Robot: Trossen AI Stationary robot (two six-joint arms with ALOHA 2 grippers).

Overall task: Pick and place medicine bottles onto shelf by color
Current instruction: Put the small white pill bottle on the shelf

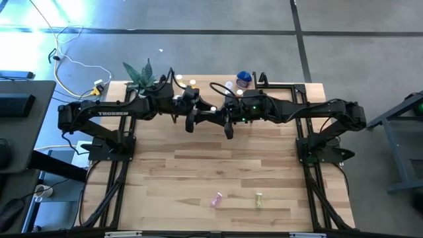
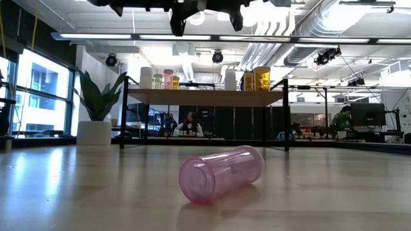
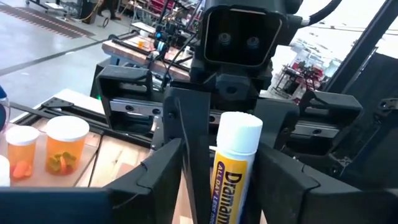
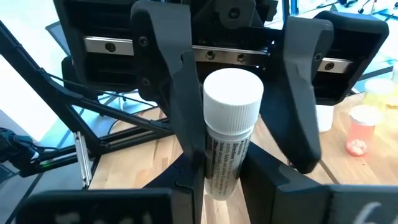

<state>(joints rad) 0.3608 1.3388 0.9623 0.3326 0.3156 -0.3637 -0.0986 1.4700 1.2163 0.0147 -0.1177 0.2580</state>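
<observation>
A: What is sitting on the big worktop?
B: Two dark arms are reaching in from the sides and meeting over the far middle. The shelf is standing at the far edge, with white, pink and orange bottles lined up on top. A plant in a white pot is standing to its left.
A: What are the hands doing?
B: The right hand is squeezing a white tube bottle with a white cap and holding it upright. The left hand is facing it, with its fingers spread on both sides of the bottle's cap, not pressing.
A: Any bottles lying down?
B: Yes. A pink bottle is lying on its side near the front edge, and a yellow-green bottle is lying just right of it.
</observation>
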